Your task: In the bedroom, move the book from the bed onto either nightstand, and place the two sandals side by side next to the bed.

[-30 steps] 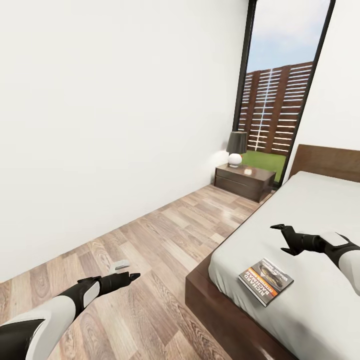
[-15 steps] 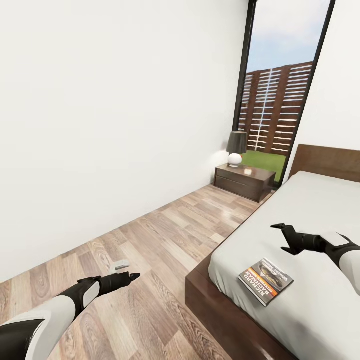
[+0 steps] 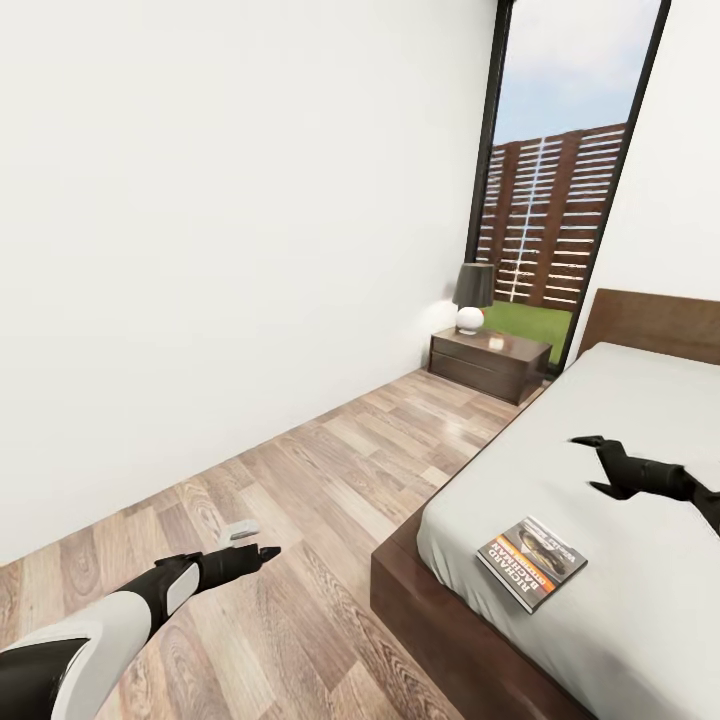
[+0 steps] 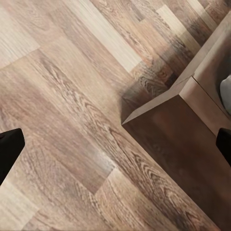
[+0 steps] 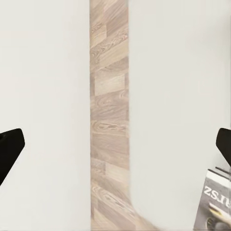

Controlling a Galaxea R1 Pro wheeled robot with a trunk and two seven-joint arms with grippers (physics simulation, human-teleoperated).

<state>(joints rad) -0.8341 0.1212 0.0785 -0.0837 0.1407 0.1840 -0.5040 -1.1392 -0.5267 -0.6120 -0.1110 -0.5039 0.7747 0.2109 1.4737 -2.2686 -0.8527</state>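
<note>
The book (image 3: 531, 562) lies flat near the corner of the bed (image 3: 640, 420) — thin, light, probably bendy, best pinched at an edge. The right gripper (image 3: 598, 464) hovers beyond it, jaws spread; the left gripper (image 3: 262, 551) looks spread too.

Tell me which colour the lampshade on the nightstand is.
Dark grey, almost black lampshade, best in the head view.

- This is a bedroom in a home: a large bed (image 3: 620, 520) with a plain grey mattress, dark wooden frame and low headboard fills one side.
- A low dark nightstand (image 3: 490, 363) carrying a lamp (image 3: 473, 297) stands beside it.
- White walls, a wood-plank floor (image 3: 330, 500) and a tall window (image 3: 555, 190) onto grass and a slatted fence.
</note>
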